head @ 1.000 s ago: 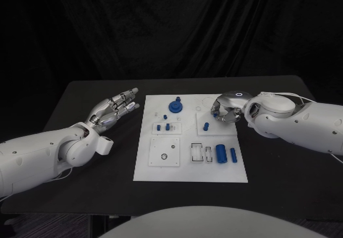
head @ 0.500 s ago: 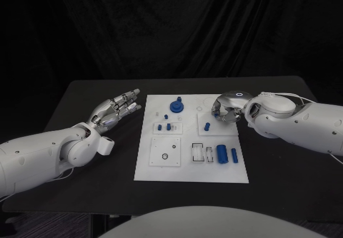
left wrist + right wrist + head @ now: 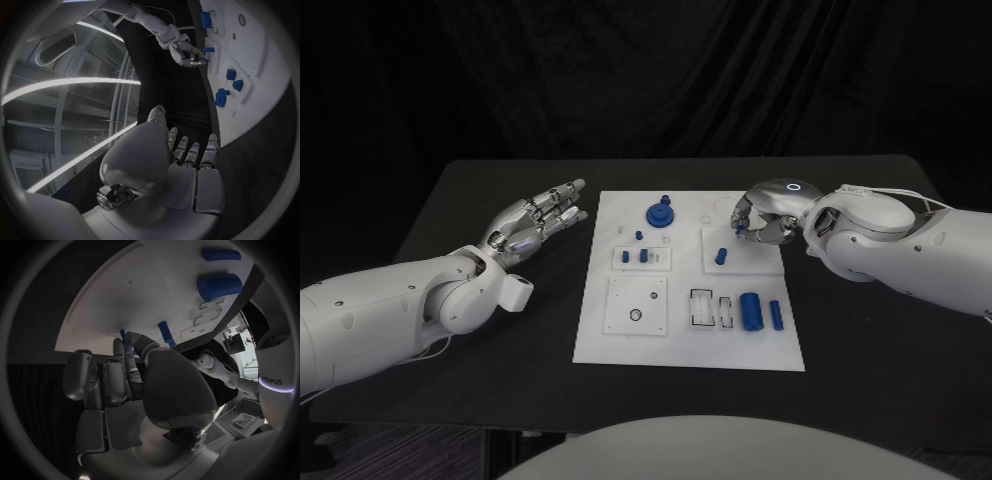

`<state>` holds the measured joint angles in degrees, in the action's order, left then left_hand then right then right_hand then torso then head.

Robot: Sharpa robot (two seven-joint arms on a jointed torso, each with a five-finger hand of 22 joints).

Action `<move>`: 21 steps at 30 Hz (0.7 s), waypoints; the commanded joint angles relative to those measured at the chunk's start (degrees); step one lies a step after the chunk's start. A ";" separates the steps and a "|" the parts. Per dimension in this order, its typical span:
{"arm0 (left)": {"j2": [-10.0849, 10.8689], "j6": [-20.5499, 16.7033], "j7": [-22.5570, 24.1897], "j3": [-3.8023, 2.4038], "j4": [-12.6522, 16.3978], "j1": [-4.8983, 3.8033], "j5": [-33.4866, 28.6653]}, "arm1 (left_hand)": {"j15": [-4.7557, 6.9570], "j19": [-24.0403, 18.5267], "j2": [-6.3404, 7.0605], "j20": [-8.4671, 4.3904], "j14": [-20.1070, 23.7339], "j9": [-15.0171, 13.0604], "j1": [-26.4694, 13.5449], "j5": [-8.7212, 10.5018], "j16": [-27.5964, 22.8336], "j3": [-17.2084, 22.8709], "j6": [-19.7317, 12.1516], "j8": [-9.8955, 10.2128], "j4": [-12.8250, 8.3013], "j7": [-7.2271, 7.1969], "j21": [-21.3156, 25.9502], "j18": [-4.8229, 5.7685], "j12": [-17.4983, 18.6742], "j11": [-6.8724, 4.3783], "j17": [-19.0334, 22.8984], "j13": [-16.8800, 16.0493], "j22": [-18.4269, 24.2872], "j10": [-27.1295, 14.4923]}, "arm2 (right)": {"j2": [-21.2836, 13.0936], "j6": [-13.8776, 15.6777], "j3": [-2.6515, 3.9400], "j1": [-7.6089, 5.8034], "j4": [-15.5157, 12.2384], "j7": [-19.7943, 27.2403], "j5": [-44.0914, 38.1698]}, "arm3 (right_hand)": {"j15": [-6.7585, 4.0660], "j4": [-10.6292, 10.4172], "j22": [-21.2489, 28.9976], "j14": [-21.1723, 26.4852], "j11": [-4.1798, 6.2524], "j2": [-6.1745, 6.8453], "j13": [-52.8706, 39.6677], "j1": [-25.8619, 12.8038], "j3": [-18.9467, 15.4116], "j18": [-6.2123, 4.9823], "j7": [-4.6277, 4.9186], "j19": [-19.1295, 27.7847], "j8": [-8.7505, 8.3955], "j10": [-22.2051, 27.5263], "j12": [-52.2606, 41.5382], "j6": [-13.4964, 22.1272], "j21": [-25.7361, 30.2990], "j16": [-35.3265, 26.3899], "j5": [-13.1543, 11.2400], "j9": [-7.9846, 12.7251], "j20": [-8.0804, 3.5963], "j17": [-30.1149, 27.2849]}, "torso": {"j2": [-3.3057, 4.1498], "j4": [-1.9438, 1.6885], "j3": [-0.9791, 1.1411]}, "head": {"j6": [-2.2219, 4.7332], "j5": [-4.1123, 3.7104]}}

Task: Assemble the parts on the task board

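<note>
The white rectangular task board [image 3: 689, 345] is laid in the middle of the black desk [image 3: 877, 330]. The left hand [image 3: 538, 217] is held above the desk just beside the board's left edge, fingers spread and nothing grasped. The right hand [image 3: 764, 215] is placed over the board's far right corner, its fingers curled in around a small blue peg [image 3: 127, 337]; whether the peg is actually pinched cannot be told. A thick blue cylinder [image 3: 749, 310] and a thin blue rod [image 3: 775, 315] are laid near the board's right edge.
</note>
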<state>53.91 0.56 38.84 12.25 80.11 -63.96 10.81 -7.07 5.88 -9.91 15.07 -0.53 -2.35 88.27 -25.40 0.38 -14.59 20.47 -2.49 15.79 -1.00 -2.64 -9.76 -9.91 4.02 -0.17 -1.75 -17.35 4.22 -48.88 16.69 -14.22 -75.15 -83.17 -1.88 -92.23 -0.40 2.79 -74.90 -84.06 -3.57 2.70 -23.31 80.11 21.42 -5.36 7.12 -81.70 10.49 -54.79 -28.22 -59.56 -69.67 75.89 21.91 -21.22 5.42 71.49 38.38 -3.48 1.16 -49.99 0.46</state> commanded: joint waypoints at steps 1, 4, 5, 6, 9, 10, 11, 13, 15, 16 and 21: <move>0.07 0.13 4.76 -0.05 0.20 0.11 -0.38 | -0.42 -0.08 0.00 0.40 -0.08 -0.08 0.80 -0.40 -0.16 0.02 0.15 0.13 -0.30 0.44 -0.24 -0.59 -0.06 0.38 -0.03 0.03 -0.02 0.11 | -0.92 2.15 0.10 -1.50 -2.07 -0.39 -0.12 | -0.37 0.19 -9.64 -0.15 0.01 -0.24 0.12 0.18 -0.21 1.18 0.12 -0.31 0.37 -0.49 0.40 -0.43 -0.18 0.33 0.16 -2.34 -0.15 -0.03 | 0.01 0.01 0.01 | -0.01 0.17; 0.06 0.02 4.72 -0.05 0.18 0.11 -0.38 | -0.42 -0.08 0.00 0.40 -0.08 -0.08 0.80 -0.40 -0.16 0.02 0.15 0.13 -0.30 0.44 -0.24 -0.59 -0.06 0.38 -0.03 0.03 -0.02 0.11 | -2.02 2.30 0.09 -3.30 -4.31 -0.86 -0.12 | -0.38 0.21 -9.64 -0.16 0.02 -0.25 0.19 0.18 -0.24 1.19 0.12 -0.31 0.41 -0.53 0.48 -0.43 -0.20 0.34 0.10 -2.48 -0.16 -0.02 | 0.02 0.03 0.00 | -0.01 0.20; 0.02 0.01 4.72 -0.05 0.16 0.11 -0.38 | -0.42 -0.08 0.00 0.40 -0.08 -0.08 0.80 -0.40 -0.16 0.02 0.15 0.13 -0.30 0.44 -0.24 -0.59 -0.06 0.38 -0.03 0.03 -0.02 0.11 | -2.33 2.33 0.09 -3.80 -5.00 -0.99 -0.12 | -0.38 0.21 -9.65 -0.15 0.02 -0.28 0.27 0.18 -0.29 1.19 0.11 -0.31 0.47 -0.59 0.57 -0.45 -0.24 0.31 0.03 -2.64 -0.17 -0.08 | 0.03 0.03 -0.01 | -0.01 0.20; -0.03 0.01 4.72 -0.05 0.12 0.11 -0.38 | -0.42 -0.08 0.00 0.40 -0.08 -0.08 0.80 -0.40 -0.16 0.02 0.15 0.13 -0.30 0.44 -0.24 -0.59 -0.06 0.38 -0.03 0.03 -0.02 0.11 | -2.73 2.34 0.09 -4.40 -5.92 -1.15 -0.12 | -0.38 0.21 -9.65 -0.15 0.02 -0.28 0.27 0.18 -0.29 1.19 0.11 -0.31 0.47 -0.59 0.57 -0.45 -0.24 0.31 0.03 -2.64 -0.17 -0.08 | 0.04 0.04 -0.01 | -0.01 0.24; -0.19 0.04 4.73 -0.05 0.00 0.11 -0.38 | -0.40 -0.08 -0.01 0.41 -0.08 -0.08 0.84 -0.46 -0.16 0.03 0.13 0.13 -0.31 0.45 -0.24 -0.60 -0.10 0.43 -0.03 0.02 0.03 0.14 | -3.62 2.22 0.08 -5.53 -8.34 -1.44 -0.12 | -0.39 0.23 -9.66 -0.18 0.03 -0.30 0.43 0.18 -0.38 1.21 0.11 -0.33 0.59 -0.81 0.71 -0.48 -0.33 0.34 -0.11 -2.98 -0.18 -0.07 | 0.04 0.05 -0.02 | -0.01 0.41; -0.27 0.06 4.73 -0.05 -0.06 0.11 -0.38 | -0.40 -0.08 -0.01 0.41 -0.08 -0.08 0.84 -0.46 -0.16 0.03 0.13 0.14 -0.31 0.45 -0.24 -0.60 -0.10 0.43 -0.03 0.02 0.03 0.14 | -3.85 2.15 0.08 -5.78 -9.17 -1.48 -0.12 | -0.40 0.24 -9.67 -0.19 0.03 -0.29 0.45 0.17 -0.41 1.21 0.11 -0.34 0.61 -0.85 0.73 -0.48 -0.36 0.36 -0.13 -3.03 -0.18 -0.06 | 0.05 0.04 -0.03 | -0.01 0.44; -0.33 0.07 4.73 -0.05 -0.11 0.12 -0.38 | -0.40 -0.08 -0.02 0.41 -0.08 -0.08 0.85 -0.48 -0.16 0.03 0.14 0.13 -0.31 0.45 -0.24 -0.60 -0.08 0.45 -0.03 0.02 0.07 0.13 | -4.01 2.02 0.07 -5.99 -9.99 -1.48 -0.12 | -0.40 0.24 -9.67 -0.19 0.03 -0.29 0.45 0.17 -0.41 1.21 0.11 -0.34 0.61 -0.85 0.73 -0.48 -0.36 0.36 -0.13 -3.03 -0.18 -0.06 | 0.03 -0.01 -0.02 | -0.01 0.46; -0.41 0.09 4.75 -0.05 -0.18 0.13 -0.38 | -0.39 -0.12 -0.03 0.40 -0.06 -0.08 0.85 -0.49 -0.17 0.04 0.14 0.13 -0.31 0.46 -0.22 -0.60 -0.11 0.45 -0.03 0.02 0.17 0.15 | -4.11 1.29 0.07 -6.31 -11.92 -1.45 -0.12 | -0.40 0.23 -9.67 -0.20 0.03 -0.27 0.50 0.14 -0.46 1.22 0.12 -0.35 0.64 -0.94 0.77 -0.47 -0.39 0.37 -0.16 -3.15 -0.19 -0.05 | 0.03 0.01 -0.01 | -0.01 0.78; -0.46 0.10 4.77 -0.05 -0.23 0.16 -0.38 | -0.38 -0.17 -0.06 0.39 -0.03 -0.08 0.86 -0.50 -0.18 0.05 0.08 0.14 -0.31 0.47 -0.19 -0.60 -0.07 0.47 -0.01 0.03 0.33 0.13 | -3.82 0.21 0.06 -6.30 -13.55 -1.48 -0.12 | -0.40 0.23 -9.69 -0.21 0.03 -0.24 0.56 0.09 -0.55 1.23 0.15 -0.37 0.66 -1.09 0.81 -0.42 -0.46 0.38 -0.24 -3.31 -0.19 -0.05 | 0.04 0.04 -0.02 | -0.01 1.28; -0.46 0.09 4.78 -0.05 -0.24 0.17 -0.38 | -0.38 -0.17 -0.06 0.39 -0.03 -0.08 0.86 -0.50 -0.18 0.05 0.08 0.14 -0.31 0.47 -0.19 -0.60 -0.07 0.47 -0.01 0.03 0.33 0.13 | -3.62 -0.14 0.06 -6.19 -14.11 -1.45 -0.12 | -0.39 0.21 -9.68 -0.20 0.02 -0.22 0.62 0.06 -0.60 1.22 0.18 -0.35 0.61 -1.15 0.88 -0.29 -0.42 0.35 -0.30 -3.39 -0.19 -0.11 | 0.01 0.03 -0.01 | -0.01 1.57; -0.52 0.03 4.83 -0.05 -0.29 0.22 -0.38 | -0.32 -0.24 -0.15 0.32 -0.01 -0.08 0.90 -0.52 -0.19 0.09 0.10 0.14 -0.30 0.50 -0.15 -0.60 -0.11 0.53 -0.01 0.02 0.50 0.15 | -1.73 -0.88 0.05 -4.82 -16.07 -0.84 -2.71 | -0.31 0.36 -9.68 -0.28 -0.11 -0.39 1.04 0.29 -0.47 1.24 0.30 -0.33 0.29 -1.10 1.44 0.42 -0.49 0.51 -0.04 -3.79 -0.16 0.03 | 0.01 0.02 -0.12 | -0.01 2.74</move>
<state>53.52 0.52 38.85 12.26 79.76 -63.82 10.79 -7.07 5.88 -9.92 15.07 -0.53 -2.35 88.73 -25.67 0.38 -14.59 20.68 -2.49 15.80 -0.80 -2.64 -9.76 -9.91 4.21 -0.19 -1.75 -16.87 4.41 -50.86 16.98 -14.16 -80.39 -98.79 -2.29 -92.66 -0.40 3.10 -74.94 -84.06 -3.55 2.80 -22.33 80.31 21.10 -4.43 7.43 -81.70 10.97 -55.62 -27.11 -59.44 -69.93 76.13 21.86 -21.53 5.42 71.45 38.40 -3.45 1.10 -49.99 2.72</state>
